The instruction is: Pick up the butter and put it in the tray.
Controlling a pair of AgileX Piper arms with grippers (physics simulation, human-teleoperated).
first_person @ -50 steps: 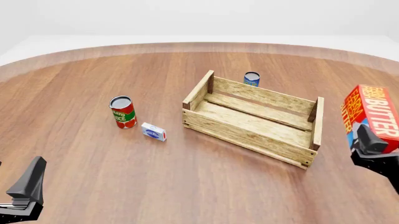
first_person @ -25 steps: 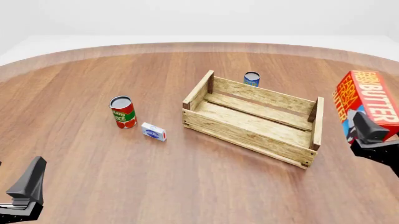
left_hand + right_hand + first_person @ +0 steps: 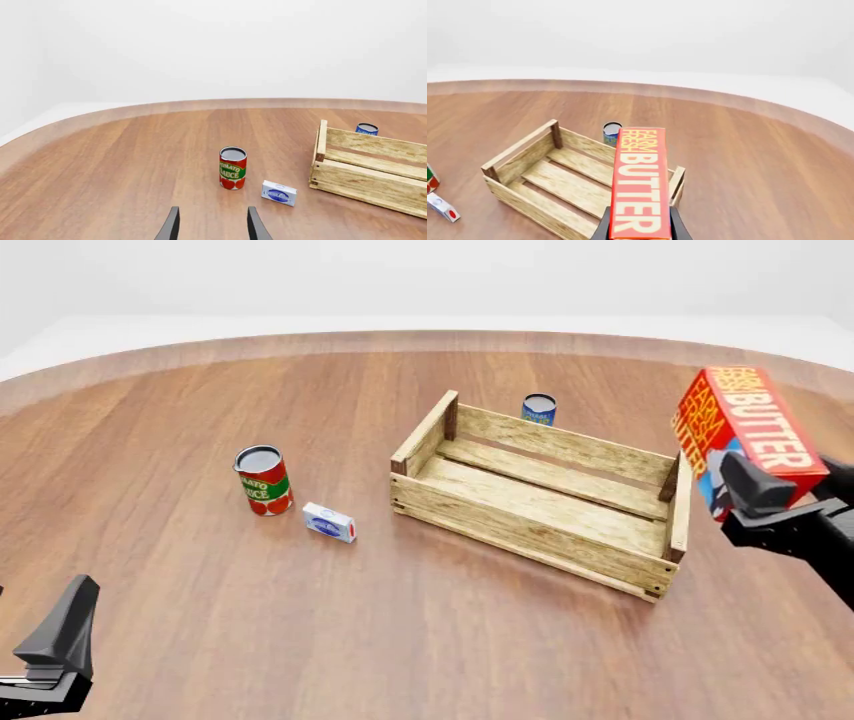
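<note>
1. The right gripper (image 3: 763, 502) clamped the butter (image 3: 742, 434) in the air, tilted, above the tray's (image 3: 534, 525) right end; its fingers were partly hidden behind the carton.
2. The left gripper (image 3: 212, 225), cut off at the frame edge, stood spread and empty.
3. A blue can (image 3: 538, 408) sat apparently just behind the tray's far wall.

A red tomato sauce can (image 3: 263, 480) with a green band stood upright on the wooden table (image 3: 200, 400), left of centre. Just to its right and a little nearer lay a small blue-white box (image 3: 328, 522), apart from the can. Farther back, right of centre, stood a small blue can (image 3: 539, 408).
</note>
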